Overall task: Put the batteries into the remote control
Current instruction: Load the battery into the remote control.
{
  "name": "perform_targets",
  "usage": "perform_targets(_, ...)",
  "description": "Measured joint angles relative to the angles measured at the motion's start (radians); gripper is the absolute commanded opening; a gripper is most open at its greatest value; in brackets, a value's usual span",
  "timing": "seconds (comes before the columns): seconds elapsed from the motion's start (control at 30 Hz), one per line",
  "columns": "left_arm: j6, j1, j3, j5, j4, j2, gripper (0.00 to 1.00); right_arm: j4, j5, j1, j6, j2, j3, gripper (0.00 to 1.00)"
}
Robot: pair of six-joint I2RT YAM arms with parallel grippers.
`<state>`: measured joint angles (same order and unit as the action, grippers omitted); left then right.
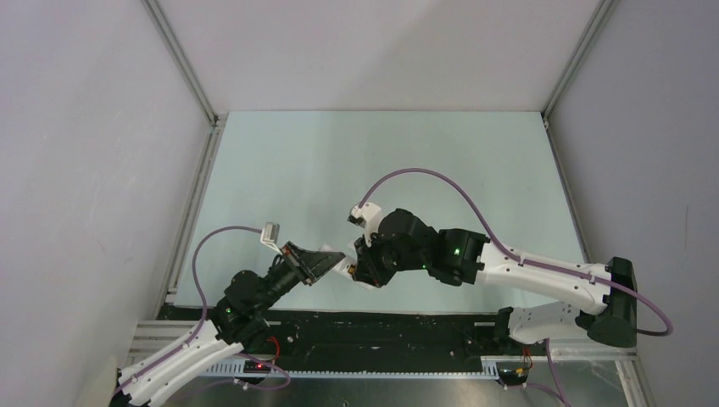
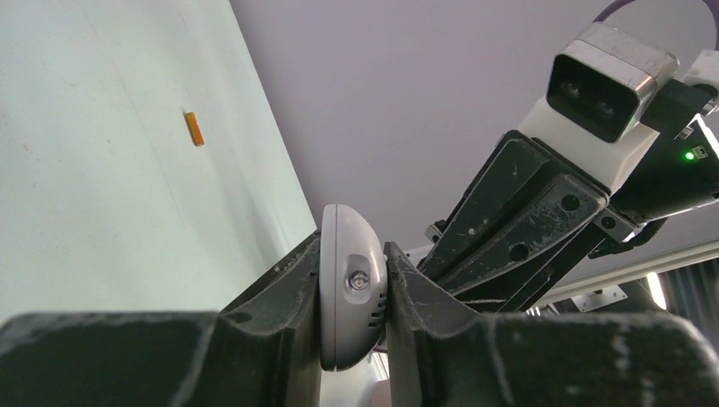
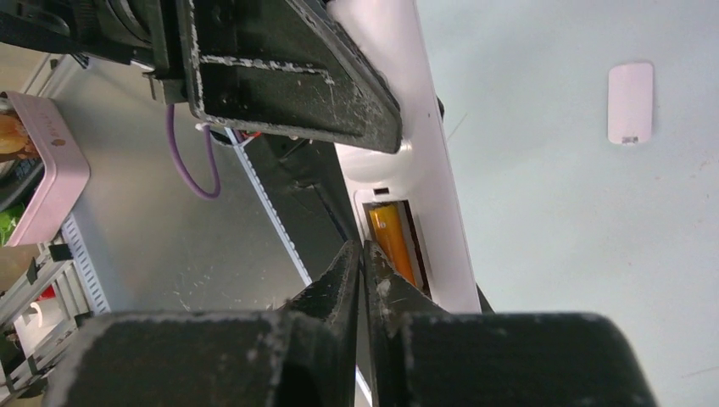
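Finds left gripper (image 2: 352, 254) pinching remote control (image 2: 348, 305) edge-on, lower centre. Finds right gripper (image 3: 363, 254) pressed together, empty, tips at open battery recess (image 3: 415, 246), lower centre, beside seated battery (image 3: 387, 233). Judges first cell in, second pending. Notes loose battery (image 2: 194, 128) on table (image 2: 85, 212), upper left. Calls next for fetching it, aligning lengthwise with recess.

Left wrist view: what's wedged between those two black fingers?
The white remote control, end-on, clamped in the left gripper; the left wrist view shows it.

Seen from above, the slim white plastic remote control (image 1: 346, 270) is nearly all hidden; its orange cylindrical battery (image 3: 392, 242) is partly hidden behind the right gripper (image 3: 362, 250)
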<state>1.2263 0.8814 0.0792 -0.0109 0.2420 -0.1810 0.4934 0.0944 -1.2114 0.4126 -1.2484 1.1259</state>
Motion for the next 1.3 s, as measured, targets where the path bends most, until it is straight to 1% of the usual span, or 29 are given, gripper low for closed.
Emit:
perform_targets(0.33, 0.036, 0.0, 0.0, 0.014, 0.029, -0.022, 0.0, -0.056, 0.054, 0.0, -0.017, 0.009, 0.0, 0.12)
perform_targets(0.4, 0.041, 0.0, 0.0, 0.014, 0.031, -0.022, 0.0, -0.054, 0.048, -0.005, -0.022, 0.027, 0.0, 0.14)
perform_targets(0.53, 0.05, 0.0, 0.0, 0.014, 0.033, -0.022, 0.0, -0.03, 0.005, -0.013, -0.023, 0.093, -0.003, 0.23)
perform_targets(0.6, 0.05, 0.0, 0.0, 0.014, 0.033, -0.022, 0.0, -0.011, -0.029, -0.013, -0.021, 0.135, -0.007, 0.3)
perform_targets(0.67, 0.053, 0.0, 0.0, 0.014, 0.033, -0.022, 0.0, 0.003, -0.058, -0.013, -0.018, 0.175, -0.022, 0.34)
perform_targets(0.83, 0.057, 0.0, 0.0, 0.014, 0.034, -0.022, 0.0, 0.017, -0.099, -0.01, -0.001, 0.222, -0.081, 0.35)
perform_targets(0.97, 0.057, 0.0, 0.0, 0.014, 0.034, -0.022, 0.0, 0.013, -0.105, -0.01, 0.004, 0.21, -0.097, 0.36)
perform_targets(1.3, 0.057, 0.0, 0.0, 0.015, 0.042, -0.031, 0.0, -0.061, -0.086, 0.0, 0.004, 0.166, -0.097, 0.37)
